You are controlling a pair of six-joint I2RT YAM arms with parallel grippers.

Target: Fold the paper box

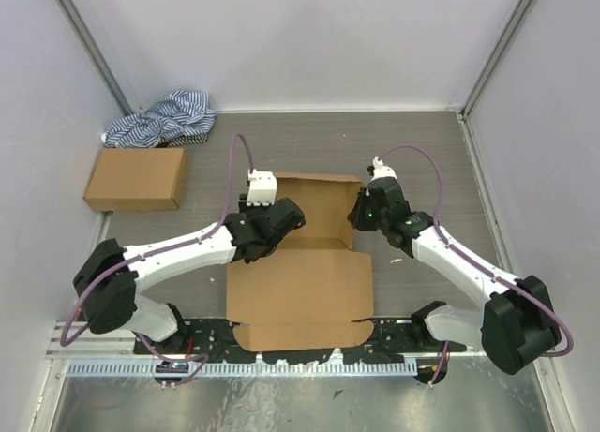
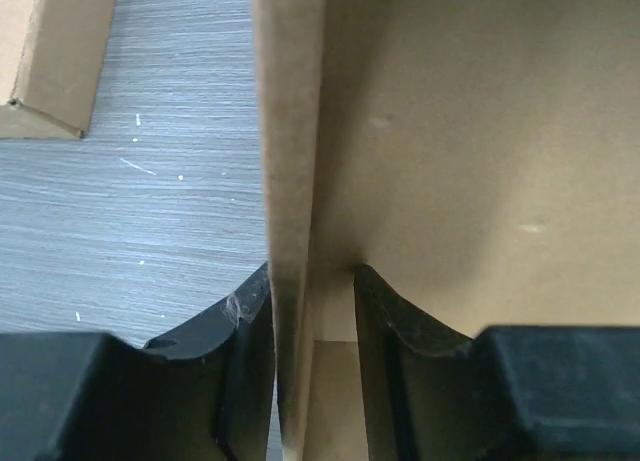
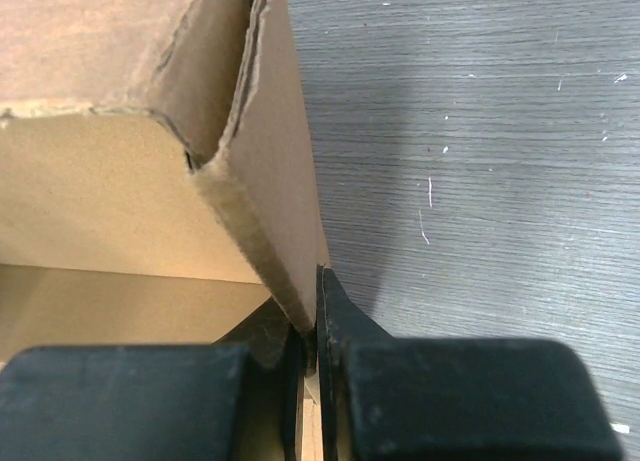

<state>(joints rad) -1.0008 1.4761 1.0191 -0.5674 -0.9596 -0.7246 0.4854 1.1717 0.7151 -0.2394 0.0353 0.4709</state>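
Observation:
The paper box (image 1: 300, 287) is plain brown cardboard in the middle of the table. Its near panel lies flat and its far part stands up as walls (image 1: 319, 184). My left gripper (image 1: 279, 216) is at the box's left wall. In the left wrist view the wall's edge (image 2: 290, 181) runs between the fingers of the left gripper (image 2: 312, 273); the left finger touches it and the right finger (image 2: 385, 321) stands apart, so the jaws are open. My right gripper (image 1: 361, 212) holds the right wall. In the right wrist view the right gripper (image 3: 305, 311) is shut on the wall's edge (image 3: 265, 221).
A sealed brown carton (image 1: 136, 177) lies at the left, with a blue-and-white striped cloth (image 1: 164, 120) behind it in the far left corner. Grey walls close the table on three sides. A metal rail (image 1: 281, 364) runs along the near edge by the arm bases.

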